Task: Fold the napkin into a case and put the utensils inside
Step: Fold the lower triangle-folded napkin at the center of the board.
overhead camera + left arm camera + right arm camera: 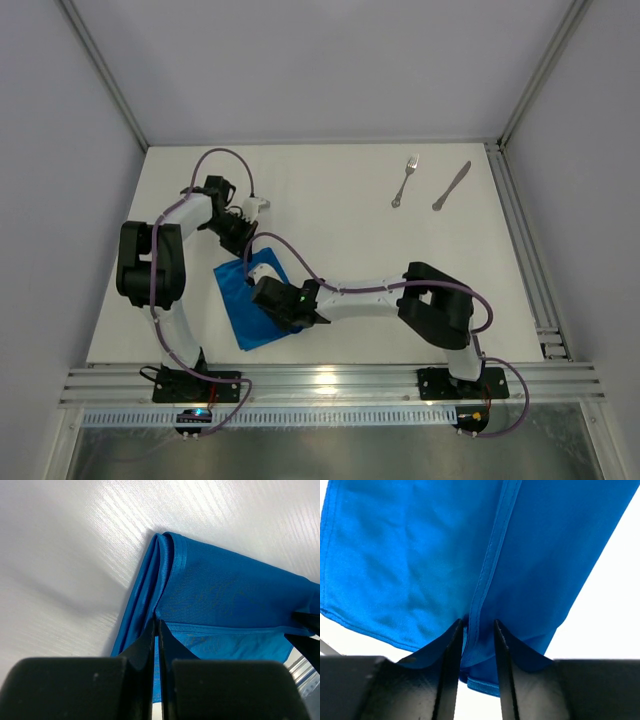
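Cloth napkin [243, 318], bright blue, lies part-folded near-left on the white table [350, 240]; slim silver metal fork [405, 180] and table knife [451, 186] sit well apart. Left gripper [156, 622] is pinched fully together at the hem, hold unclear. Right gripper [476, 624], slightly open, straddles the hem: best close squarely, catching both layers.

napkin [240, 325] partly hidden under right arm [350, 295]; cut off in wrist views; fork [404, 181] tines indistinct
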Robot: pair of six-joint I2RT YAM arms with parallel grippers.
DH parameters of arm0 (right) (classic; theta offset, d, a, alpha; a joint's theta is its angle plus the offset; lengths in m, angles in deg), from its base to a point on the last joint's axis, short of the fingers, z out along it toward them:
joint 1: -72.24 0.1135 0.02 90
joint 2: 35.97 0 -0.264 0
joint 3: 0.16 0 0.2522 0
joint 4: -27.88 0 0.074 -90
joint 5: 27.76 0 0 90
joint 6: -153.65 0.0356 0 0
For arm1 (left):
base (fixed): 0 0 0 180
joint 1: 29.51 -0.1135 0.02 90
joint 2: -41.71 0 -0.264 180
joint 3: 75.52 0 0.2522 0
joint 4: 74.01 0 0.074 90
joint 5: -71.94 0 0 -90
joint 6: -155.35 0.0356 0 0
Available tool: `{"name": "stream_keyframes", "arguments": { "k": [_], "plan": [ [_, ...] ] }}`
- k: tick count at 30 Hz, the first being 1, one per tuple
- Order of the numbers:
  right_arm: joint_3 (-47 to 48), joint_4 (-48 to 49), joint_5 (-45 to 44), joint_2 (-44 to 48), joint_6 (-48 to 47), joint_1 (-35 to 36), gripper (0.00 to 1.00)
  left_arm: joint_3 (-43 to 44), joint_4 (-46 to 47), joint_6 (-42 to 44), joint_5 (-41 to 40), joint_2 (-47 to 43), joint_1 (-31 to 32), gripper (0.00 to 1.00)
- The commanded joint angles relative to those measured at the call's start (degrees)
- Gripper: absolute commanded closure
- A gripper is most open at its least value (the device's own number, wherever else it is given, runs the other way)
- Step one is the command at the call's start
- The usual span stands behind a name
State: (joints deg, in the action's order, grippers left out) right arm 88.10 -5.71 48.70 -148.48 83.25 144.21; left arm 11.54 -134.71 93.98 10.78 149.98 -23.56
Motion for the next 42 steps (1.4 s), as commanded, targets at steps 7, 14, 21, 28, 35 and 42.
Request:
{"name": "stream_keyframes", "arguments": {
  "k": [7, 14, 21, 28, 35, 42],
  "plan": [
    [1.79, -1.87, -2.36, -1.40, 2.46, 0.46, 0.81, 2.37, 0.80, -1.90, 2.71, -1.21, -0.33, 0.96],
    [4.25, -2.93, -2.81, -1.75, 1.76, -0.15, 0.95, 5.10, -3.77, -3.31, 9.30, -4.98, -3.05, 0.64],
    [4.78, -2.32, -1.40, -1.05, 1.41, -0.86, 0.96, 3.18, -8.17, -3.05, 8.18, -10.70, -14.12, 0.53],
    [6.88, -2.66, 0.00, -1.66, 0.88, -0.95, 0.96, -6.23, -0.97, -1.46, -1.59, -8.69, -15.98, 0.48],
    [8.73, -3.37, 0.27, -1.75, 0.00, -1.21, 0.96, -7.38, 2.82, -1.46, -2.38, -6.06, -15.98, 0.54],
    [9.35, -2.40, 1.06, -2.28, -0.17, -1.65, 0.96, -9.23, 3.79, -1.02, -1.86, -3.86, -15.98, 0.95]
  ]
}}
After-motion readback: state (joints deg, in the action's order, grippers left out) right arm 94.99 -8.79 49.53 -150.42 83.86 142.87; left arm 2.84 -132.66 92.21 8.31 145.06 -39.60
